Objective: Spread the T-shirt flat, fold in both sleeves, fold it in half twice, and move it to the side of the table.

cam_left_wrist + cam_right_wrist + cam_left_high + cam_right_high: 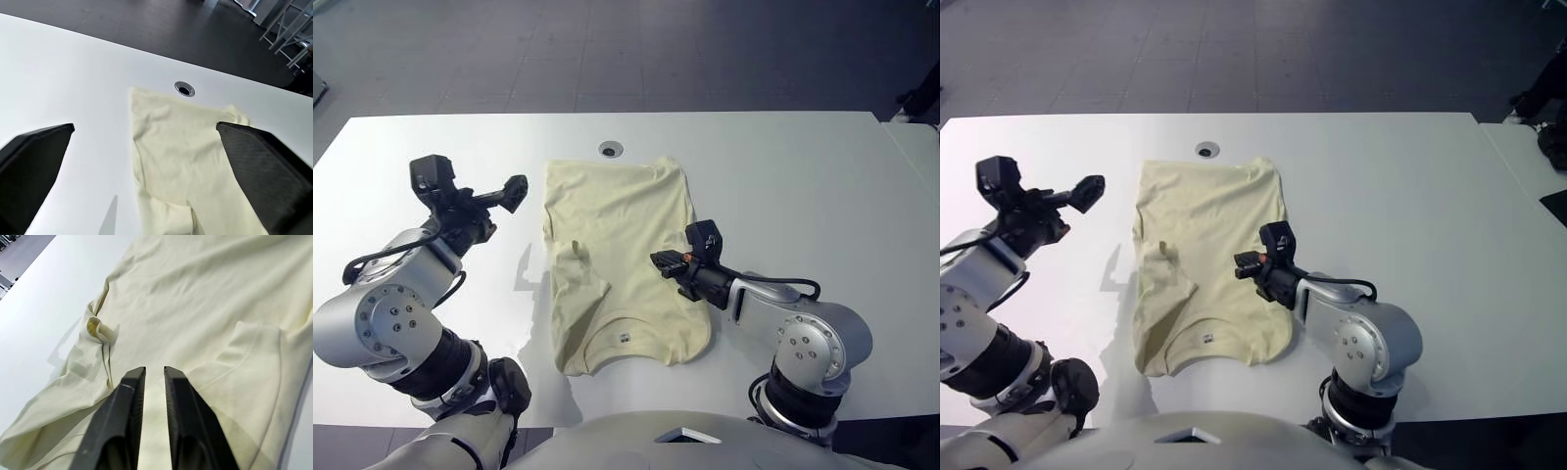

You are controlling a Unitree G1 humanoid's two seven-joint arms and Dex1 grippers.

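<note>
A pale yellow T-shirt (617,255) lies lengthwise in the middle of the white table (803,176), narrowed to a long strip, with a folded sleeve bunched at its left side (100,330). The neck label end points toward me. My right gripper (668,260) hovers low over the shirt's right edge, fingers (129,396) nearly together with nothing between them. My left gripper (501,208) hangs raised above bare table to the left of the shirt, its fingers (39,147) spread wide and empty.
A round cable hole (611,149) sits in the table just beyond the shirt's far edge. Bare white table surface stretches to the left and right of the shirt. Dark floor lies beyond the far edge.
</note>
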